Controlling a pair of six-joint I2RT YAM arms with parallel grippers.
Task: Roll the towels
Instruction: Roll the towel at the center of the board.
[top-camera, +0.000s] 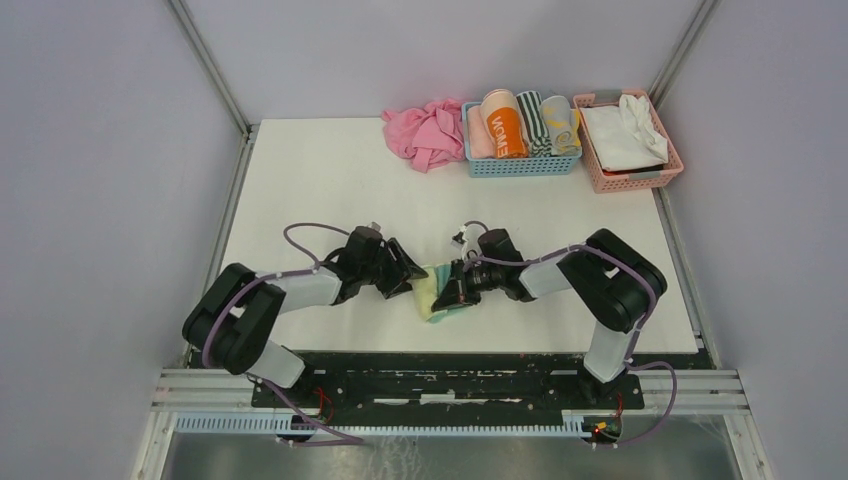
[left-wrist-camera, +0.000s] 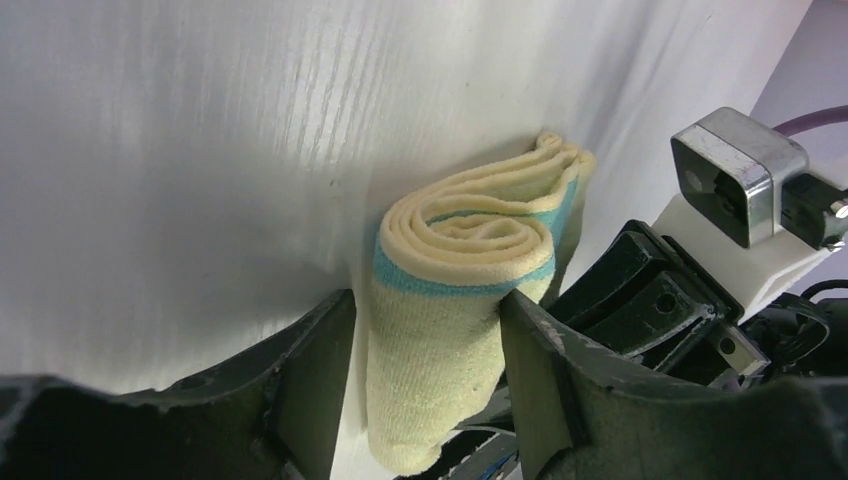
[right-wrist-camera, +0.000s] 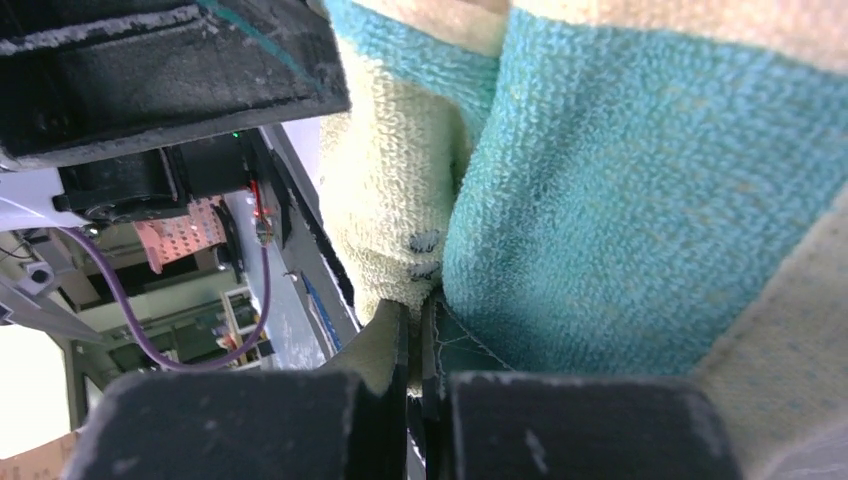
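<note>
White table (top-camera: 330, 180): right end effector (right-wrist-camera: 415, 335) pinches the rolled yellow towel (left-wrist-camera: 460, 240), left end effector (left-wrist-camera: 425, 310) straddles it open.

Plenty of open table (top-camera: 330, 190) for us behind the arms, across the middle and the back left, and anything could sweep through there. The squeeze is at the front edge: left gripper (top-camera: 412, 274) and right gripper (top-camera: 447, 289) meet nose to nose over the rolled towel (top-camera: 430, 303), with no way between them. The roll fills the gap between the left gripper's fingers (left-wrist-camera: 330, 330), pressed or just clear we can't tell. The right jaws are pinched on a fold. Along the far edge, pink cloth (top-camera: 428, 132), blue basket (top-camera: 520, 166) and pink basket (top-camera: 640, 180) block the right-hand stretch.
</note>
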